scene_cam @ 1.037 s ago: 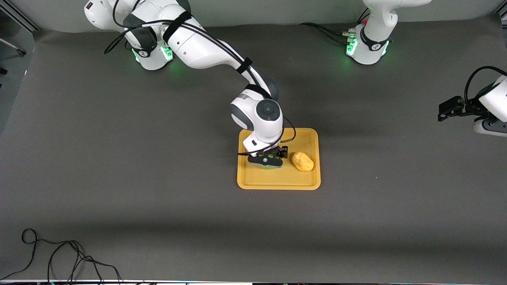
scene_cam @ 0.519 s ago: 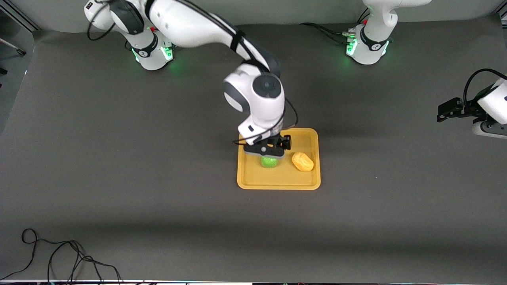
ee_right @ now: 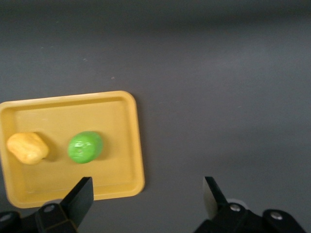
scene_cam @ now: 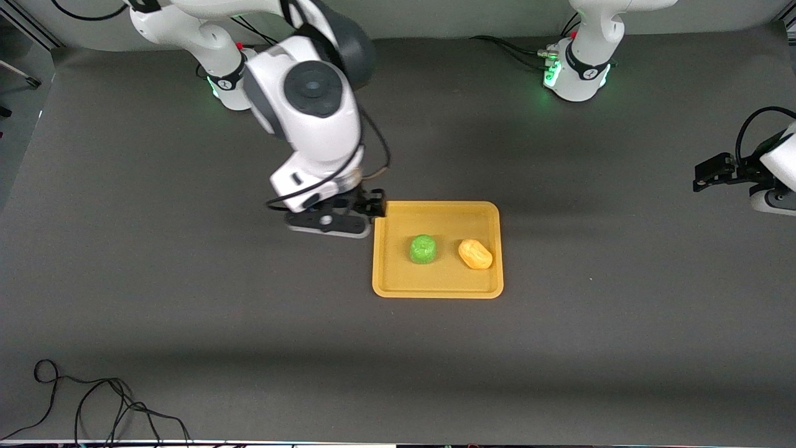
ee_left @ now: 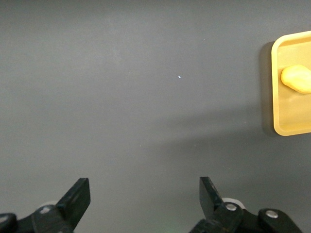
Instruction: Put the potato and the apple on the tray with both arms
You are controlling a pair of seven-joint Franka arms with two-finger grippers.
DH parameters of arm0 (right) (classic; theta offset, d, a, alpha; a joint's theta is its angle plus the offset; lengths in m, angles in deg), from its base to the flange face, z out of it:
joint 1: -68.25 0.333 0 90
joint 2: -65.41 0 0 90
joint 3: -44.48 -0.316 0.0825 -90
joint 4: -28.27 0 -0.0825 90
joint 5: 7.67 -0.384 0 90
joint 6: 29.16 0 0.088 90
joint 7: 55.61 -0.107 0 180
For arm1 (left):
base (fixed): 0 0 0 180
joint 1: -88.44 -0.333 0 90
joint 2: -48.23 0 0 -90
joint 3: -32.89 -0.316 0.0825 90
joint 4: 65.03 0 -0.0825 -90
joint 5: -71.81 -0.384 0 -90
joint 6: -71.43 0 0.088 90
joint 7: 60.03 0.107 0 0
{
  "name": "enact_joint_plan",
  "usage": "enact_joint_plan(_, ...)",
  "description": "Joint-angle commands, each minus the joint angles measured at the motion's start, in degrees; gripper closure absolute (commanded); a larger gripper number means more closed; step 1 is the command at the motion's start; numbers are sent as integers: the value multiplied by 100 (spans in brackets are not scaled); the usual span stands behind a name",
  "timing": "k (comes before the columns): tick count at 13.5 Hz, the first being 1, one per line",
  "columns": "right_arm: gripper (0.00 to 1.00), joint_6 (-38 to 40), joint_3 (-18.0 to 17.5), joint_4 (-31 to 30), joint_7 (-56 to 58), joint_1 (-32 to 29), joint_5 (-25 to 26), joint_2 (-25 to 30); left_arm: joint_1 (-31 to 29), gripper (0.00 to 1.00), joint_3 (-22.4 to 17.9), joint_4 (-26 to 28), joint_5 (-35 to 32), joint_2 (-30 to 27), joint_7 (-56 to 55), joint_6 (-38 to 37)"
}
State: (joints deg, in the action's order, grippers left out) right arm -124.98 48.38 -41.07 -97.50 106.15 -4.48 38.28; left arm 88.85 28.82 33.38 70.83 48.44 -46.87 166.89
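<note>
The flat yellow-orange plastic tray (scene_cam: 436, 285) with its low rim sits mid-table, and both fruits are on it: the round, bumpy bright green toy apple (scene_cam: 423, 249) lies near the middle, and the lumpy oblong yellow-orange toy potato (scene_cam: 475, 254) rests just beside it, toward the left arm's end of the tray, the two apart and neither touching the rim. The right gripper (scene_cam: 328, 225) hangs over bare dark table mat right at the tray's edge on the right arm's side, fingers spread wide and holding nothing; its wrist view looks down at the tray (ee_right: 73, 191), the apple (ee_right: 85, 146) and the potato (ee_right: 27, 148) with empty air between the black fingertips (ee_right: 81, 194). Out at the left arm's end of the table, the left gripper (scene_cam: 715, 173) waits over open mat, also splayed wide and empty, its own view catching only a corner of the tray (ee_left: 278, 127) and a sliver of potato (ee_left: 296, 79). To my eye the placing is done, and this is the clearing-away step. What's left calls for little: carry the right arm up and off toward its base without clipping the tray rim, and leave both fruits undisturbed.
</note>
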Motion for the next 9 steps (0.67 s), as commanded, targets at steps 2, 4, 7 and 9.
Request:
enact_joint_plan(2,0,-129,-152,-1921,1128,-1036,-178,1690,30,0,-41,-58,1,-39,99,-98)
enact_joint_plan(4,0,-138,-336,-2485,1874,-1835,-327,2209,21,0,-41,-67,1,-39,134,-89)
enact_joint_plan(7,0,-112,-381,-2908,2938,-2767,-346,2694,30,0,-41,-32,1,31,126,-10)
enact_joint_plan(9,0,-85,-372,-2918,3510,-3234,-337,2748,30,0,-41,-32,10,-4,126,-27)
